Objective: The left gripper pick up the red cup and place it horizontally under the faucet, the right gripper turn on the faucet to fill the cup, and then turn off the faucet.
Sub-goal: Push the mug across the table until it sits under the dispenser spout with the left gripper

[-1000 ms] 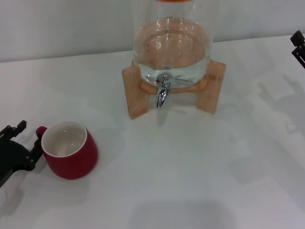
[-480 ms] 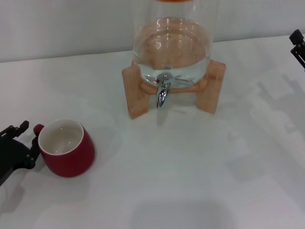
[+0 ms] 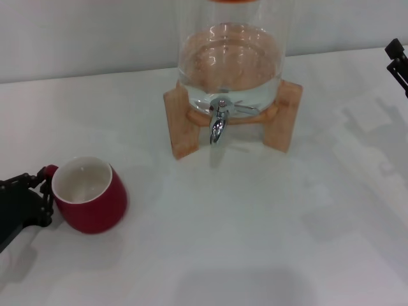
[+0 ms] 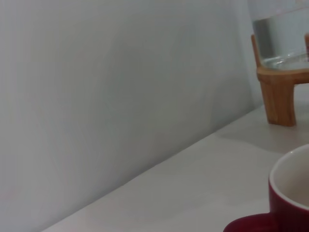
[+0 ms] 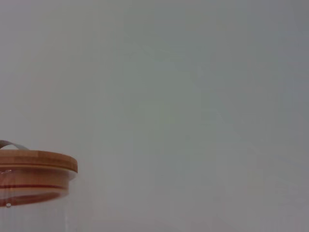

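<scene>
The red cup point(image 3: 95, 204) stands upright at the front left of the white table, with its small handle point(image 3: 50, 171) pointing left. My left gripper point(image 3: 42, 196) is at the cup's left side with its jaws apart around the handle end. The cup's rim and handle also show in the left wrist view point(image 4: 289, 193). The chrome faucet point(image 3: 218, 124) sticks out of the glass dispenser point(image 3: 229, 57) at the back centre, with nothing under it. My right gripper point(image 3: 398, 60) hangs at the far right edge, well away from the faucet.
The dispenser holds water and sits on a wooden stand point(image 3: 182, 124), which also shows in the left wrist view point(image 4: 277, 96). Its wooden lid point(image 5: 34, 162) shows in the right wrist view. A pale wall runs along the back of the table point(image 3: 255, 242).
The cup has shifted a little to the left and back. The left gripper has turned and closed in on the handle. The right gripper has barely moved.
</scene>
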`<state>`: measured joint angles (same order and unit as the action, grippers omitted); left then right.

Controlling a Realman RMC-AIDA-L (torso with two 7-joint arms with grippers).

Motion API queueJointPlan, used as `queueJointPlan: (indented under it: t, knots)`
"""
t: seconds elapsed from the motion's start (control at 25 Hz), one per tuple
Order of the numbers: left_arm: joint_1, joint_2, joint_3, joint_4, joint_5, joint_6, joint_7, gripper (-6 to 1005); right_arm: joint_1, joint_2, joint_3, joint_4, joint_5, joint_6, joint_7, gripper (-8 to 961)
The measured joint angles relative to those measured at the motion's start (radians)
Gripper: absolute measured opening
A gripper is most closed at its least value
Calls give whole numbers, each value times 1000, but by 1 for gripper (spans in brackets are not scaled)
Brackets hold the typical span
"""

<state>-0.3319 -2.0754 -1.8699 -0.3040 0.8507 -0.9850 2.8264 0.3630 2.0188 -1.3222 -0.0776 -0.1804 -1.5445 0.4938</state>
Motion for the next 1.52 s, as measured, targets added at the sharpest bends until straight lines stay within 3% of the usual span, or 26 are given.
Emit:
queueJointPlan:
  t: [0.28, 1.52]
  knots:
    - [-5, -2, 0, -2, 4, 11, 0, 101, 1, 0, 0, -2, 1, 2, 0, 845]
    - [-29, -11, 78, -46, 4, -10, -10, 100, 2, 0, 0, -2, -3, 1, 0, 845]
